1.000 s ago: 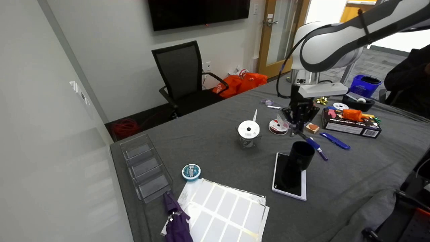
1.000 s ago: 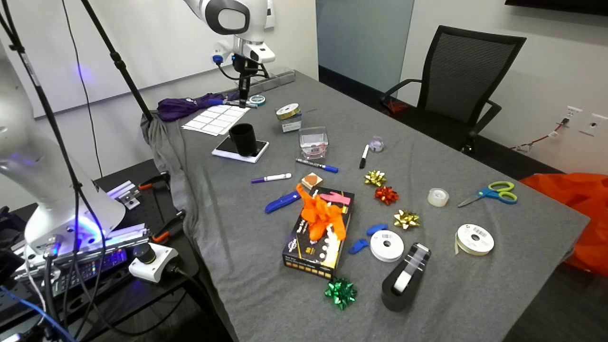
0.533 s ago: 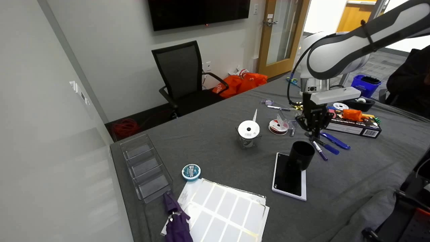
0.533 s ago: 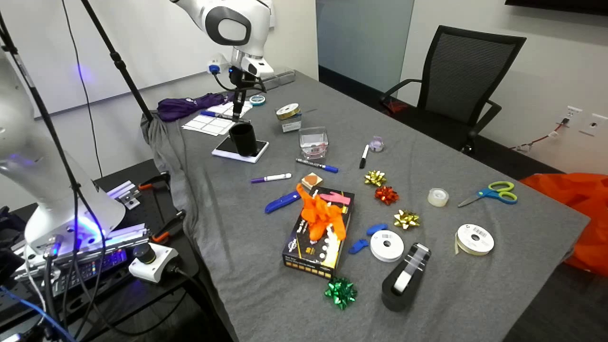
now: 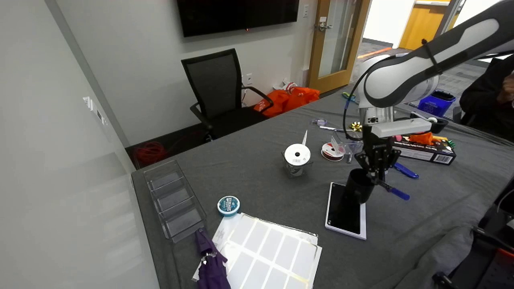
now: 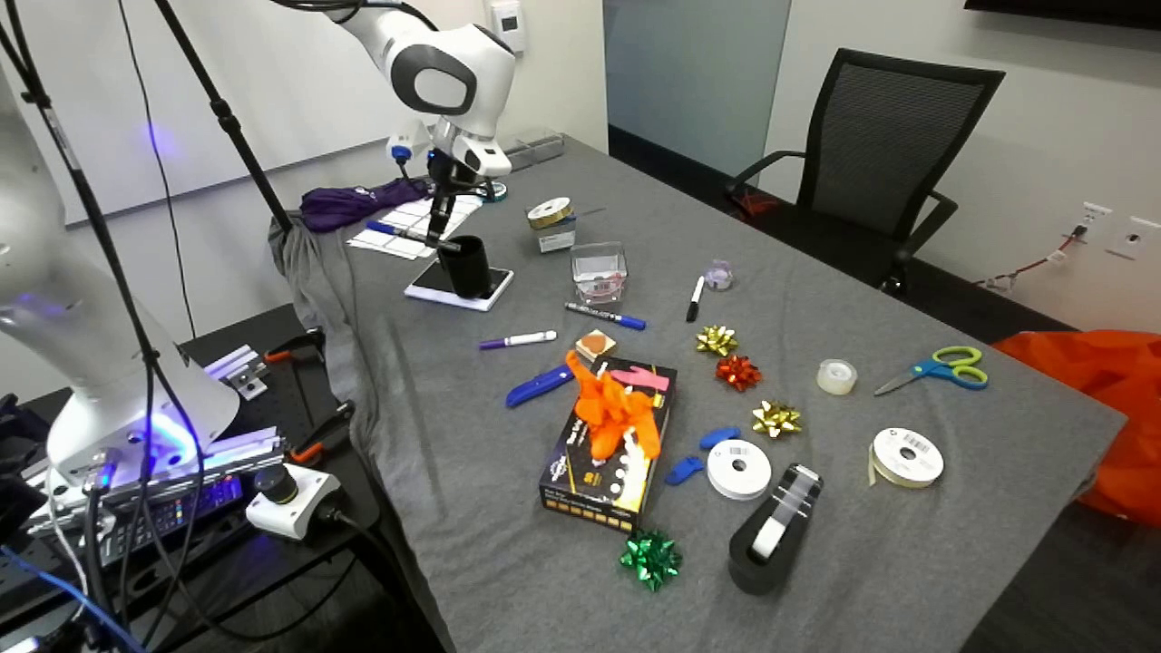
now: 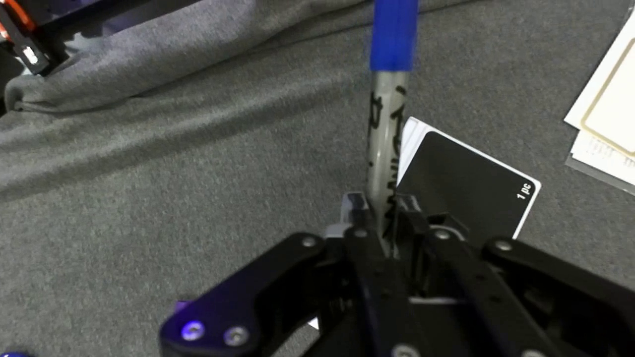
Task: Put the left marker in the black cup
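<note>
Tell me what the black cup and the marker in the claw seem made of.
The black cup: possibly plastic or coated metal, matte, no clear highlight. The marker: likely plastic, glossy where a pale streak runs along its grey part.

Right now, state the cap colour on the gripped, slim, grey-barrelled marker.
Blue cap, clearest in the wrist view.

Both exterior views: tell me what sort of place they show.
Most likely an office meeting room: it has a black mesh-backed chair by a cloth-covered table, a dark wall-mounted screen and a wood-framed glass door.
</note>
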